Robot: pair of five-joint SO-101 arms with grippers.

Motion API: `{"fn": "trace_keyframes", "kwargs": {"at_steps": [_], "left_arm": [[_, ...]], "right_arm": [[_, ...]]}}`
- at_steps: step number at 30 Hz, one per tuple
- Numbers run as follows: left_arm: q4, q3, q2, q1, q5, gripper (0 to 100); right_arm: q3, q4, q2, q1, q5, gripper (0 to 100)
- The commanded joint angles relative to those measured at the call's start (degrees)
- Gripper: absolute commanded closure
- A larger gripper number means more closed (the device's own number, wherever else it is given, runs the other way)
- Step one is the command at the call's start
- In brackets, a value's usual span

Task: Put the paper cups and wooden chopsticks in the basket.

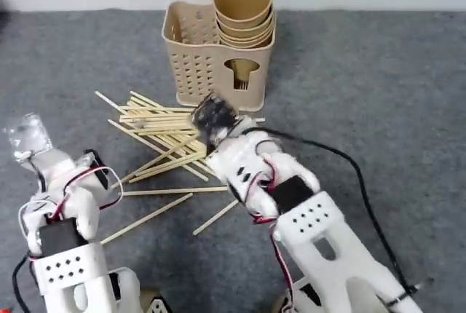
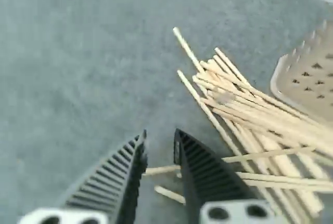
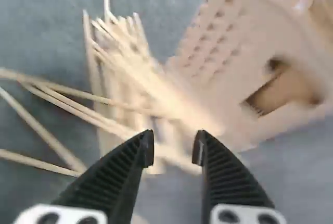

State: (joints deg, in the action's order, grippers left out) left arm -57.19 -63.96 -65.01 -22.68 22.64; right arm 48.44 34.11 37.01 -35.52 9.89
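While the right pincer (image 3: 174, 140) hangs just in front of the basket (image 1: 193, 65), its jaws stand moderately apart with nothing clamped between them. Under them lies the end of the wooden chopsticks (image 1: 156, 127) heap nearest the basket; whether a tip touches a stick I cannot tell. The left pincer (image 2: 160, 135) has its jaws a narrow gap apart and holds nothing. It sits well off from the basket on its left, low over bare grey surface (image 1: 408, 109), with the heap lying between it and the basket.

The paper cups (image 1: 244, 7) are nested in one stack that stands upright in the basket's right-hand compartment, rims above the wall. The chopsticks lie fanned and crossed on the surface in front of the basket, the nearest close to its front wall; three loose sticks rest farther out from it, between the two arms.

Open surface runs wide to the right of the basket and to its left. Just behind the basket the surface ends at a pale wall.

The right arm stretches forward toward the basket's front wall, wrist tipped down over the sticks. The left arm is folded back, far from the basket.
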Motion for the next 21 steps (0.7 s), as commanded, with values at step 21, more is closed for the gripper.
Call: {"fn": "trace_keyframes", "kwargs": {"at_steps": [21], "left_arm": [[1.32,-5.23,0.09,5.01,11.25,91]], "right_arm": [[-42.37,57.89,-36.09,0.92,43.08,77.0]]}}
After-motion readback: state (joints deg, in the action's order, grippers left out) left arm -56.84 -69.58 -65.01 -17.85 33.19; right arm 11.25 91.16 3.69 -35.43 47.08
